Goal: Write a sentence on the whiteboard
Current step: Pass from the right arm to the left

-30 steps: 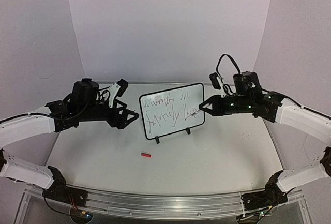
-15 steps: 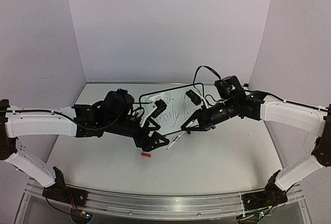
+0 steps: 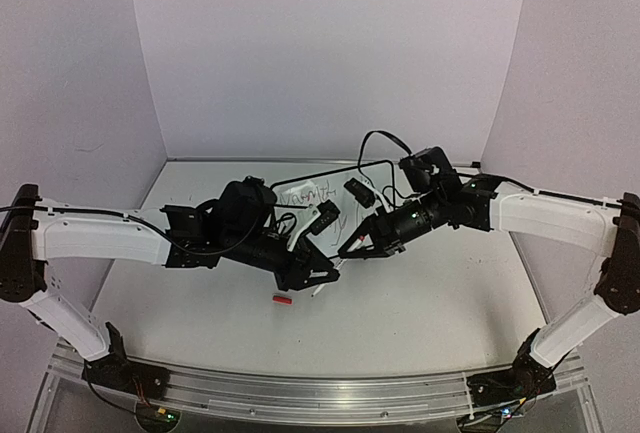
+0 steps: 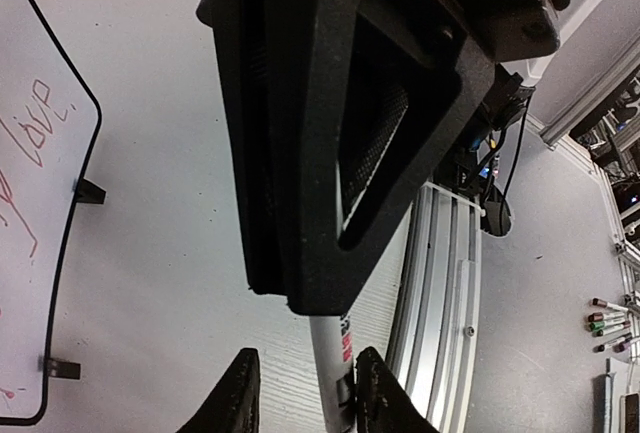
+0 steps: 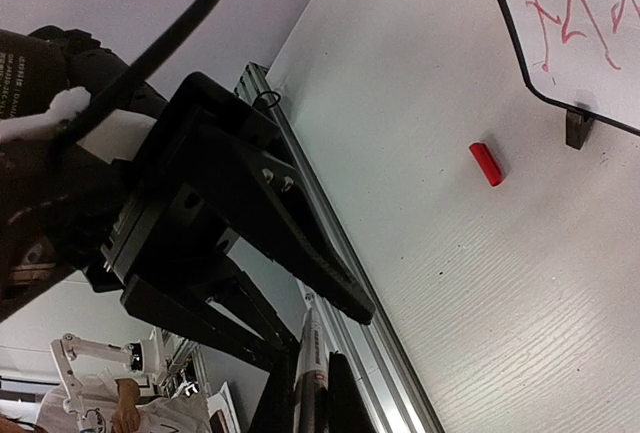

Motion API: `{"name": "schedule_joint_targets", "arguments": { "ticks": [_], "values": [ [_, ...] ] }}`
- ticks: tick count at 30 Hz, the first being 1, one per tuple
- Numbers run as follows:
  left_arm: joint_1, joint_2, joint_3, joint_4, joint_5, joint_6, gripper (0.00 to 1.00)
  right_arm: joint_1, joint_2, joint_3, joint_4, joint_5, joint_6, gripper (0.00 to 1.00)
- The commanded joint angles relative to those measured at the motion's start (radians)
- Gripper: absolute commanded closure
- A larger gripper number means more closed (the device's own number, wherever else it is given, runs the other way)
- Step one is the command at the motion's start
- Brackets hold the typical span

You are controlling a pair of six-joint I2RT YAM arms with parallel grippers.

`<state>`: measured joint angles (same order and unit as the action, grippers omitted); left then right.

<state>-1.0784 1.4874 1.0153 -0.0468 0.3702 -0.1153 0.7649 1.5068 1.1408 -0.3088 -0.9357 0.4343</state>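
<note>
Finds the counter (image 3: 450, 293) carrying the whiteboard (image 4: 30, 333) upright on its feet toward the back, behind both arms; reads the sentence (image 4: 35, 138) as already written, red scrawl ending in "love"; shows the right gripper (image 3: 352, 249) clamped on the marker (image 5: 312, 348), the left gripper (image 3: 322, 277) parted loosely around it; probably leaves only recapping with the red cap (image 3: 282, 300).

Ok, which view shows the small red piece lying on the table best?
Right wrist: the red piece lies large and unobstructed near the whiteboard and its clip foot. Top external shows it only as a tiny speck; the left wrist view misses it.
</note>
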Motion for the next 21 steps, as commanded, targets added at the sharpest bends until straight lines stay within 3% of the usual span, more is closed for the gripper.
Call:
{"name": "schedule_joint_targets", "arguments": {
  "ticks": [1, 4, 6, 8, 12, 15, 21],
  "values": [
    [-0.009, 0.022, 0.059, 0.043, 0.055, -0.017, 0.74, 0.007, -0.01, 0.045, 0.019, 0.01, -0.012, 1.0],
    [-0.014, 0.031, 0.066, 0.042, 0.068, -0.019, 0.84, 0.007, -0.021, 0.041, 0.032, 0.028, -0.003, 1.0],
    [-0.017, 0.033, 0.062, 0.07, 0.07, -0.026, 0.99, 0.007, -0.029, 0.031, 0.048, 0.045, 0.012, 0.98],
    [-0.017, 0.027, 0.052, 0.1, 0.061, -0.041, 1.0, 0.007, -0.037, 0.017, 0.07, 0.071, 0.031, 0.94],
    [-0.018, 0.012, 0.022, 0.183, 0.033, -0.107, 1.0, 0.007, -0.071, -0.03, 0.135, 0.152, 0.092, 0.63],
    [-0.017, 0.017, 0.017, 0.238, 0.017, -0.164, 1.0, 0.007, -0.109, -0.094, 0.22, 0.218, 0.159, 0.49],
    [-0.017, 0.019, -0.004, 0.331, -0.029, -0.282, 1.0, 0.007, -0.215, -0.247, 0.433, 0.403, 0.32, 0.48]
  ]
}}
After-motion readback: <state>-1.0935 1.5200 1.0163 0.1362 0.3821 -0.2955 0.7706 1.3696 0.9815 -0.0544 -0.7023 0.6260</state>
